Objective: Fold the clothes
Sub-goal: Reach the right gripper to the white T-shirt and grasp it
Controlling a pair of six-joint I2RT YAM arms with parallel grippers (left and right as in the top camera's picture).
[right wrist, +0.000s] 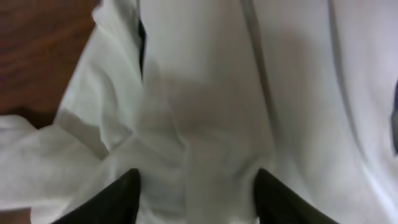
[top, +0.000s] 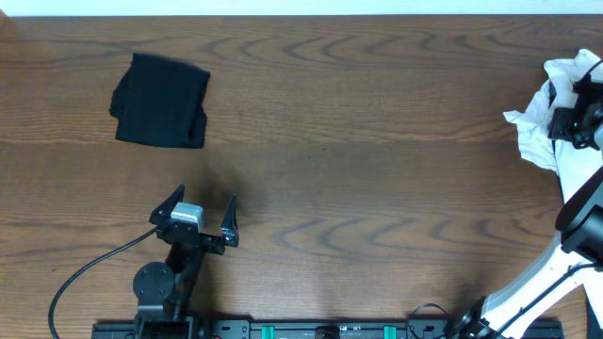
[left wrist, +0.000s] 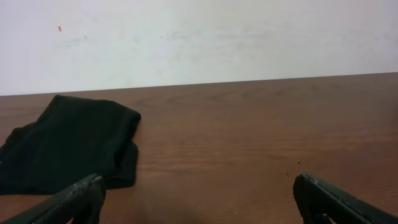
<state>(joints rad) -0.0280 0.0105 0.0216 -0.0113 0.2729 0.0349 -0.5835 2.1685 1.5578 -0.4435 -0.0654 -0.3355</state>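
A crumpled white garment lies at the table's far right edge, partly out of view. My right gripper is down on it. In the right wrist view white cloth fills the frame, and the right gripper stands with its jaws apart, a raised fold between them. A folded black garment rests at the back left and also shows in the left wrist view. My left gripper hovers wide open and empty near the front left, well short of the black garment.
The brown wooden table stretches between the two garments. A black cable loops from the left gripper's wrist toward the front edge. A pale wall stands behind the table's far edge.
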